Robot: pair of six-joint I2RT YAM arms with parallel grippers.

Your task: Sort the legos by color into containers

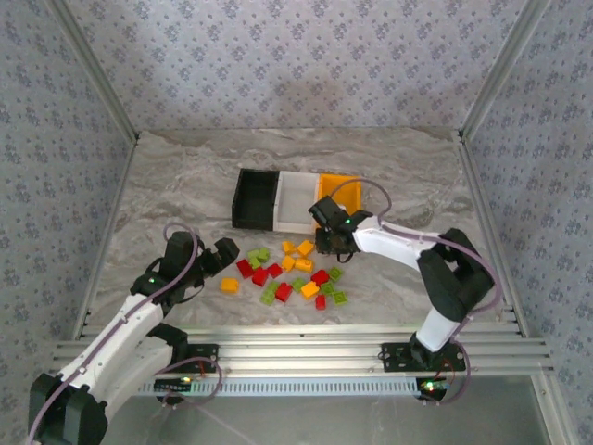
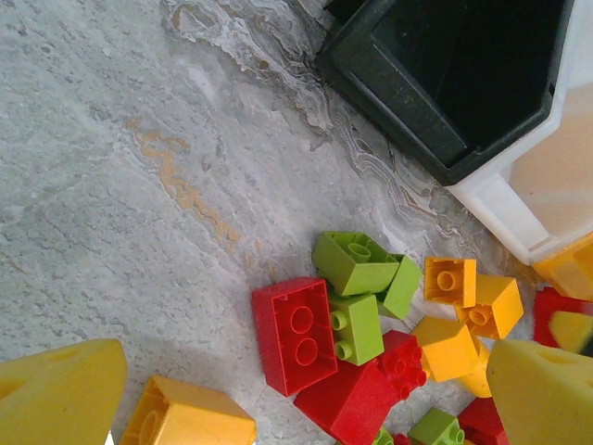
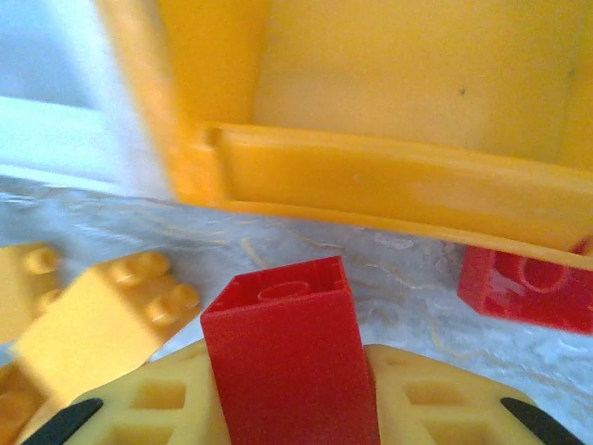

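Note:
The black bin [image 1: 254, 198], white bin [image 1: 296, 202] and orange bin [image 1: 339, 189] stand in a row mid-table. Red, lime green and orange-yellow legos [image 1: 292, 272] lie scattered in front of them. My right gripper [image 1: 326, 243] hangs just before the orange bin [image 3: 371, 181], shut on a red brick [image 3: 289, 357] that stands upright between its fingers. My left gripper [image 1: 220, 257] is open at the pile's left edge, its fingers [image 2: 57, 394] wide apart above a red brick [image 2: 296, 334] and an orange-yellow brick [image 2: 190, 419].
A lone orange-yellow brick [image 1: 229, 285] lies left of the pile. Another red brick [image 3: 528, 289] rests against the orange bin's front. Patterned walls and metal rails enclose the table; bare marble surface [image 1: 176, 176] lies left of the bins.

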